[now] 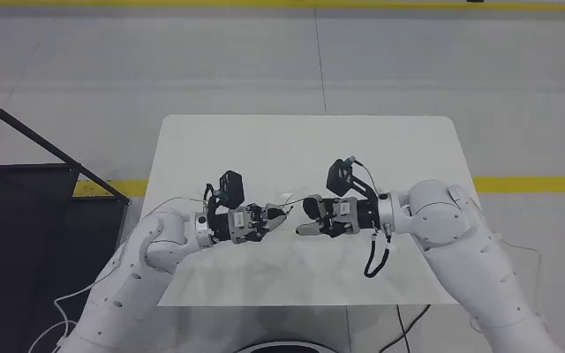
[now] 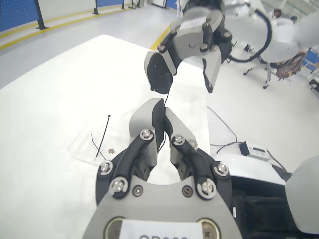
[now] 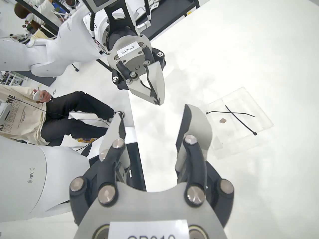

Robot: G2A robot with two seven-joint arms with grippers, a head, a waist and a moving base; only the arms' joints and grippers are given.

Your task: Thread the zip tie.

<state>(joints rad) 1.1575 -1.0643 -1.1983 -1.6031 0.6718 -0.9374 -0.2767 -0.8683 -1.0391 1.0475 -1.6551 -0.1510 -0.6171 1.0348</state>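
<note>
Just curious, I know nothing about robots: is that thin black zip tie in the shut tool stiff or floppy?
Probably springy, not limp: the zip tie stands unsupported beyond the shut left tool. Likely very light, being so thin. It would probably bend aside if pushed; a spare tie lies nearly straight.

printed white code label point(image 3: 127, 49) on the left gripper point(image 3: 156, 100)

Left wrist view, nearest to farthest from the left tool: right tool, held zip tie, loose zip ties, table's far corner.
1. Held zip tie, inside the left tool.
2. Right tool, just ahead.
3. Loose zip ties, on the clear sheet.
4. Table's far corner, beyond.
</note>
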